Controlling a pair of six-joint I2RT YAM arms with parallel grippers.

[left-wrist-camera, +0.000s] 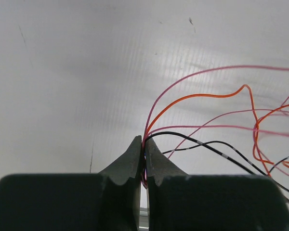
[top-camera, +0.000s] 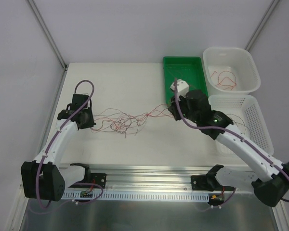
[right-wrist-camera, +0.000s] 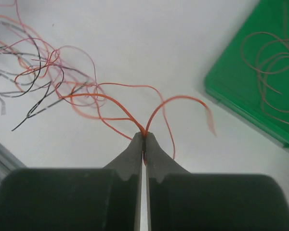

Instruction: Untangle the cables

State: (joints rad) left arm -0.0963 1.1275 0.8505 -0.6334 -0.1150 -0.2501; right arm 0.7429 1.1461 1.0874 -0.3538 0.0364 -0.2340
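Note:
The cables (top-camera: 123,122) form a tangle of thin red, orange and black wires on the white table between my two arms. My left gripper (left-wrist-camera: 144,140) is shut on several of the cables at the tangle's left end: pink, orange and black strands (left-wrist-camera: 197,98) fan out to the right from its tips. At the right end, my right gripper (right-wrist-camera: 144,134) is shut on an orange cable (right-wrist-camera: 115,108) that loops away on both sides of the tips. In the top view the left gripper (top-camera: 90,120) and the right gripper (top-camera: 172,111) flank the tangle.
A green tray (top-camera: 197,65) at the back right holds a loose red wire (right-wrist-camera: 269,72). A white tub (top-camera: 248,60) to the right of it holds another red wire (top-camera: 226,79). A white mesh basket (top-camera: 260,120) stands at the right edge. A metal rail (top-camera: 149,175) runs along the near edge.

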